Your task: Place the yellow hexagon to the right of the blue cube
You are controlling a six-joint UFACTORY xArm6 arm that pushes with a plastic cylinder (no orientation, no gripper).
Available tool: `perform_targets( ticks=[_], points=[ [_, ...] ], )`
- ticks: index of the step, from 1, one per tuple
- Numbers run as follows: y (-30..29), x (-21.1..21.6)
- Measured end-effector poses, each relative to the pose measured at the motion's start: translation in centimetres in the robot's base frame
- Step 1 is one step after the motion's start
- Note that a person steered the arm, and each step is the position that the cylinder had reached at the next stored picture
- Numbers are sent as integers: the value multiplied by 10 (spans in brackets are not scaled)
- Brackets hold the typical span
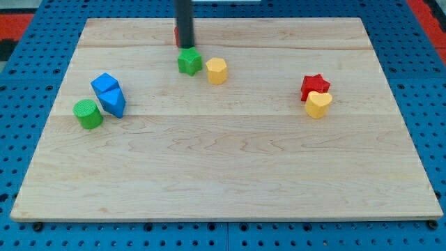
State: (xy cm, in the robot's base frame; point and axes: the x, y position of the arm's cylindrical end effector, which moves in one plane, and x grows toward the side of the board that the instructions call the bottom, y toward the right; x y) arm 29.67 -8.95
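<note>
The yellow hexagon point(217, 70) lies near the board's top middle, touching or nearly touching a green star point(189, 61) on its left. The blue cube point(104, 84) sits at the view's left, with a blue triangular block point(113, 102) touching it just below. The hexagon is far to the right of the blue cube. My tip point(185, 46) is the lower end of the dark rod, just above the green star and up-left of the yellow hexagon, apart from the hexagon.
A green cylinder point(88, 113) lies down-left of the blue blocks. A red star point(314, 86) and a yellow heart point(318, 104) touch each other at the right. A small red block point(176, 34) shows partly behind the rod. The wooden board point(223, 181) lies on blue pegboard.
</note>
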Motion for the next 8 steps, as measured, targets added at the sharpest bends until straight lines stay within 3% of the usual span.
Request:
perform_targets(
  ticks=[3,5,8],
  points=[
    [132,1],
    [124,47],
    [-31,45]
  ],
)
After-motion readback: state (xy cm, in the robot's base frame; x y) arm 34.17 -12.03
